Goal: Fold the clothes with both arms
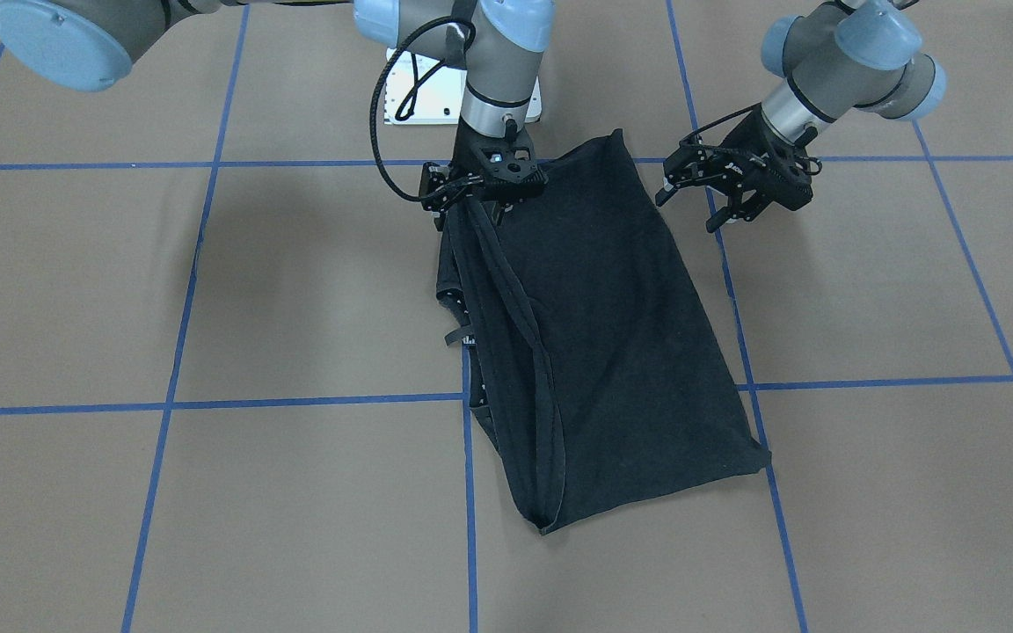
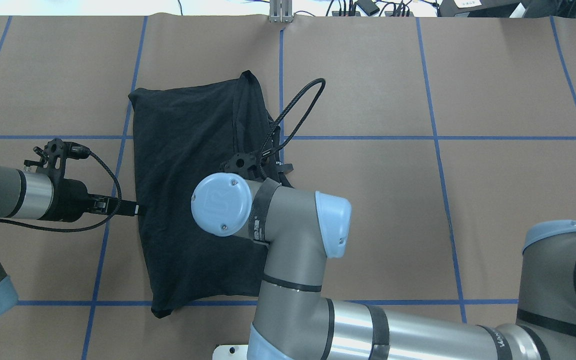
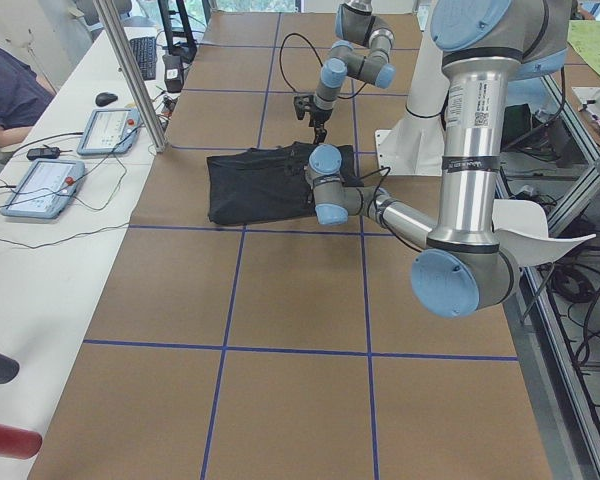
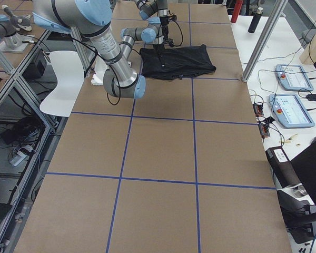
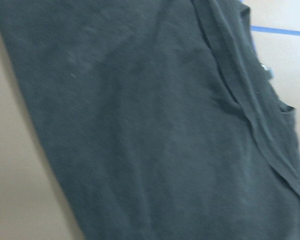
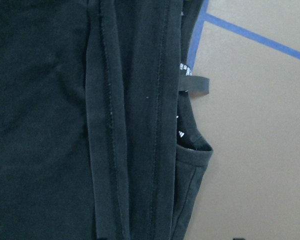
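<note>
The black T-shirt point(image 1: 621, 334) lies folded lengthwise on the brown table, plain side up, with hem bands running along one long edge point(image 6: 110, 150). My right gripper point(image 1: 474, 209) stands over that edge near the robot's end, still mostly open but closing. In the overhead view the right wrist point(image 2: 223, 202) hides this gripper. My left gripper point(image 1: 691, 209) is open, just off the shirt's opposite long edge; its tip point(image 2: 133, 208) reaches that edge. The left wrist view shows mostly dark cloth point(image 5: 140, 125).
Blue tape lines point(image 1: 313, 402) grid the brown table. The white base plate point(image 1: 436, 92) sits behind the shirt. A side bench holds control pendants point(image 3: 50, 185) beside a metal post point(image 3: 130, 70), and a seated person point(image 3: 5, 90) is at its far end.
</note>
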